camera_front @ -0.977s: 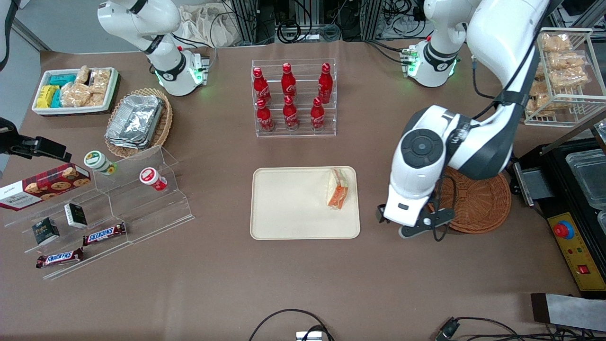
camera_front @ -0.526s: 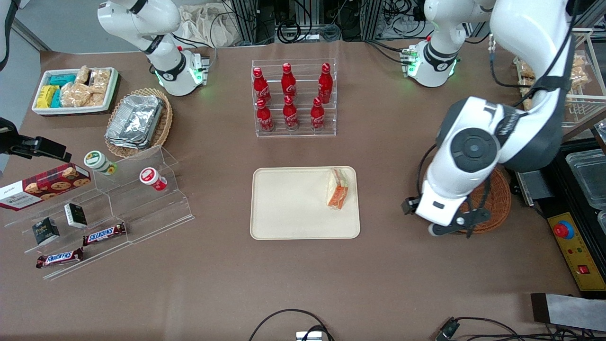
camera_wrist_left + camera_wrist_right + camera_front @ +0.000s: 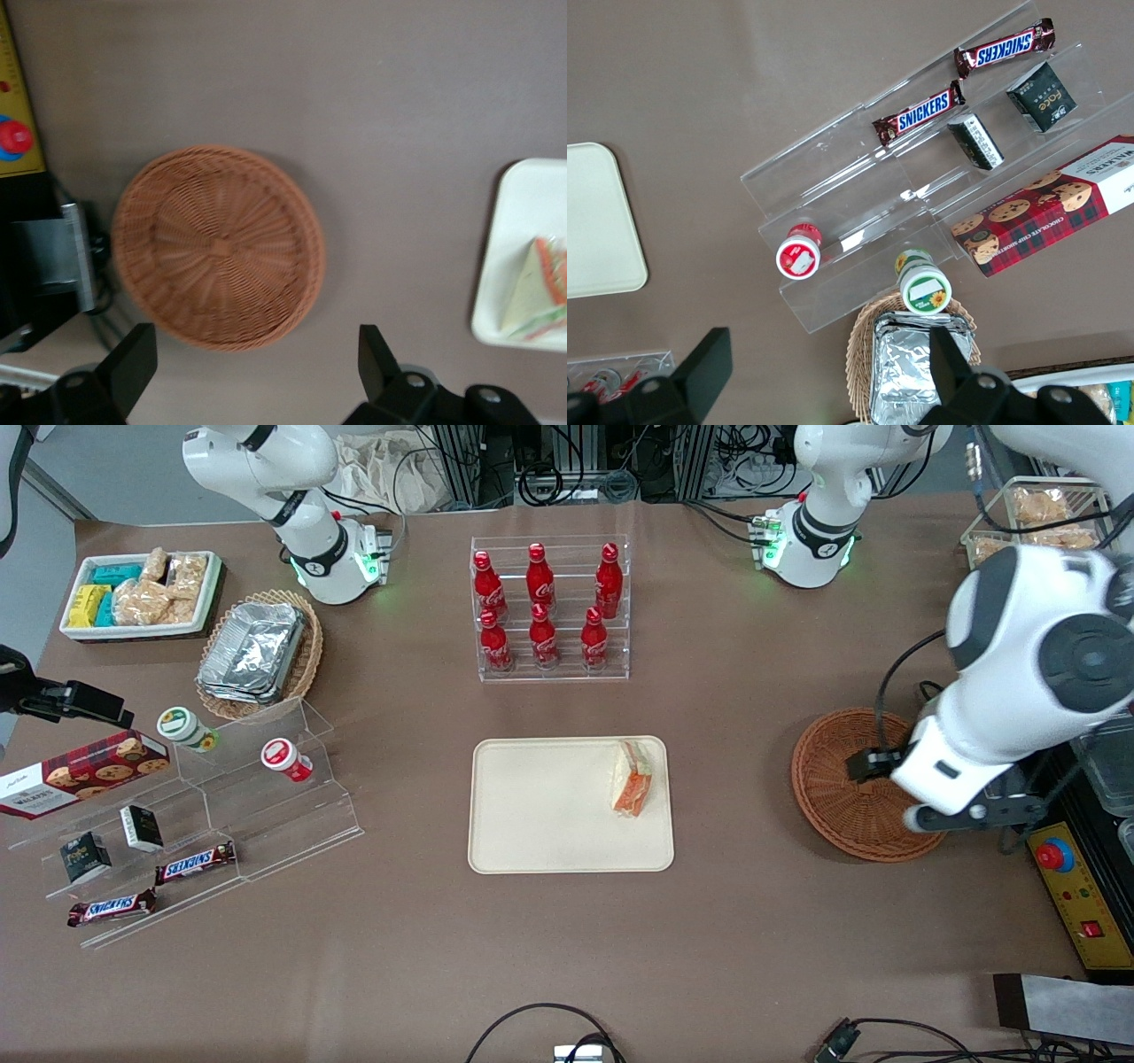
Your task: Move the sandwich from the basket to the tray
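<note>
The sandwich (image 3: 632, 779), a pale wedge with orange and green filling, lies on the cream tray (image 3: 532, 824), near the tray's edge toward the working arm's end. It also shows in the left wrist view (image 3: 536, 292) on the tray (image 3: 523, 221). The reddish-brown wicker basket (image 3: 842, 797) is empty, as the left wrist view (image 3: 220, 246) shows. My left gripper (image 3: 964, 817) hangs high over the basket's rim toward the working arm's end. It is open and empty (image 3: 252, 372), with its jaws spread wide.
A yellow control box with a red button (image 3: 1054, 856) lies beside the basket. A rack of red bottles (image 3: 549, 607) stands farther from the camera than the tray. An acrylic snack stand (image 3: 204, 815), a tan basket of foil containers (image 3: 257, 654) and a white bin (image 3: 142, 593) lie toward the parked arm's end.
My left arm has swung from between the tray and the basket, across the basket, toward the working arm's end of the table. The sandwich stays on the tray.
</note>
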### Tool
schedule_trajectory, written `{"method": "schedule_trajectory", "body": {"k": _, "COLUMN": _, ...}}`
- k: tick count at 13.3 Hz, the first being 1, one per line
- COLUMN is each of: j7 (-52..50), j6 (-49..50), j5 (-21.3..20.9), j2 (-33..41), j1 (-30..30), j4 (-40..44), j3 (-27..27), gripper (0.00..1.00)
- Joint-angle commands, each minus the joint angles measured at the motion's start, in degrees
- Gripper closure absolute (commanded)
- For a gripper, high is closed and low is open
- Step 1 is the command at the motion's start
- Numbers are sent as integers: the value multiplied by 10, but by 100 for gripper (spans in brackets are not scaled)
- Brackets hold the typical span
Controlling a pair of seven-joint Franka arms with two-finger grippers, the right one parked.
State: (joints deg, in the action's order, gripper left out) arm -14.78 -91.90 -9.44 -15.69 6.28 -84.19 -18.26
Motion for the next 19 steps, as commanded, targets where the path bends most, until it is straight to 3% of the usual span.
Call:
{"method": "schedule_trajectory", "body": {"k": 1, "j7": 97, "j6": 32, "j5": 34, "j2": 62, "j1": -14, "j4": -26, "j3": 68, "gripper": 0}}
{"method": "schedule_trajectory", "body": {"k": 9, "j7": 152, "j6": 94, "j5": 52, "j2": 146, "j1": -45, "j4": -27, "j3": 147, "gripper": 0}}
{"method": "schedule_trajectory", "body": {"k": 19, "j7": 171, "j6": 88, "j5": 72, "j2": 203, "j1": -46, "j4": -77, "j3": 149, "gripper": 0}}
